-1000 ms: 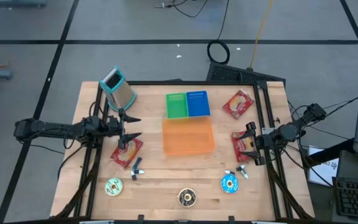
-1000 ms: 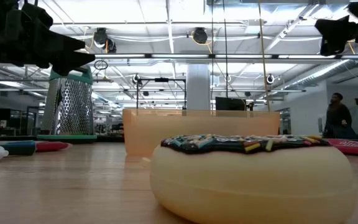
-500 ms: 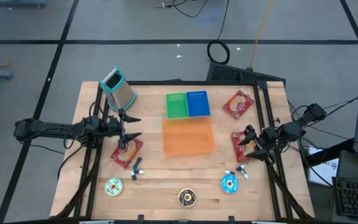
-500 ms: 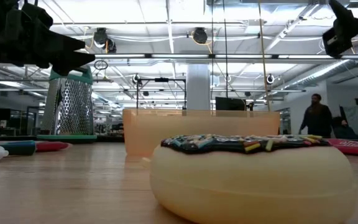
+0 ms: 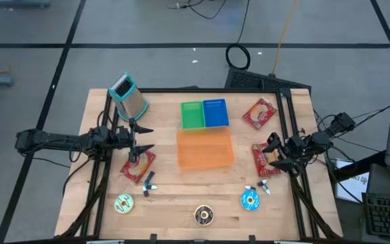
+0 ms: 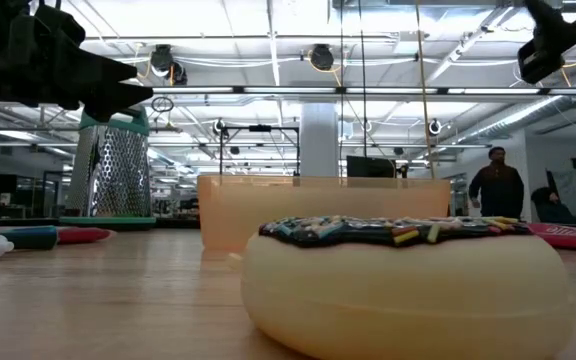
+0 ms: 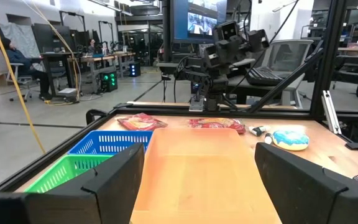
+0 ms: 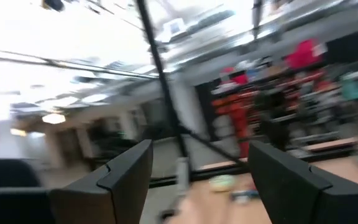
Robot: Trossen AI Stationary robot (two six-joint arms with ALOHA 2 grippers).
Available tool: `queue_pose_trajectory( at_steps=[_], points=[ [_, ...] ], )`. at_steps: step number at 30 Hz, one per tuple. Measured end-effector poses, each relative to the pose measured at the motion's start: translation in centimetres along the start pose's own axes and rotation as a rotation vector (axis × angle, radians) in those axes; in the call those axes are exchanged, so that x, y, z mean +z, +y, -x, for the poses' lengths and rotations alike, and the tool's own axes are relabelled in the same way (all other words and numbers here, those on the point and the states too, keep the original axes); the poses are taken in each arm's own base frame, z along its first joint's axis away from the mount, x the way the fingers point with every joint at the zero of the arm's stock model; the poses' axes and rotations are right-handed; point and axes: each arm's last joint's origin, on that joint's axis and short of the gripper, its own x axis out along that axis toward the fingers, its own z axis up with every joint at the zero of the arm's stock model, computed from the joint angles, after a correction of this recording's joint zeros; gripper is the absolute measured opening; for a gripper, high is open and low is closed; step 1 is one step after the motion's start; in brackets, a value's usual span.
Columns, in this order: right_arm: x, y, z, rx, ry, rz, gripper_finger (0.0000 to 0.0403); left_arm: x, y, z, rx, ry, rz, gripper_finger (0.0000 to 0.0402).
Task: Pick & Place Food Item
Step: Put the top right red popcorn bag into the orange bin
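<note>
Both claws, left (image 5: 143, 137) and right (image 5: 271, 154), hang open and empty; orange tray (image 5: 204, 149) between them holds nothing, snack packets (image 5: 263, 159) unpicked

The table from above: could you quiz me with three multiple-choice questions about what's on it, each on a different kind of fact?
1. Where does the metal box grater with the teal top stand?
A. far left corner
B. near right corner
C. inside the orange bin

2. How many round frosted doughnuts lie along the near edge?
A. one
B. three
C. five

3. How are the left end effector's fingers?
A. spread open, holding nothing
B. clamped on a packet
C. shut on a doughnut

Answers:
1 A: the grater stands at the far left, away from the translucent orange plastic bin.
2 B: green-frosted, chocolate and blue-frosted doughnuts.
3 A: the left end effector shows a bare gap between its fingers.
</note>
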Motion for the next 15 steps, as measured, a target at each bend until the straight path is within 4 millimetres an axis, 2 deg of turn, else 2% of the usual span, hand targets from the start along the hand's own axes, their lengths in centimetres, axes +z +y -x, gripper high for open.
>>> queue_pose_trajectory(
  at_steps=[5, 10, 14, 15],
  points=[
    [0.1, -0.6, 0.1, -0.214, -0.018, 0.192, 0.0254, 0.0, 0.0, 0.0, 0.000, 0.000, 0.000, 0.0306],
    [-0.1, -1.8, 0.2, -0.627, -0.032, 0.169, 0.0255, 0.0, 0.0, 0.0, 0.000, 0.000, 0.000, 0.0306],
    [-1.6, -2.3, -0.1, -0.810, 0.114, 0.297, 0.0266, 0.0, 0.0, 0.0, 0.000, 0.000, 0.000, 0.0306],
    [-1.4, -2.3, -0.3, -0.864, 0.151, 0.334, 0.0270, 0.0, 0.0, 0.0, 0.000, 0.000, 0.000, 0.0306]
  ],
)
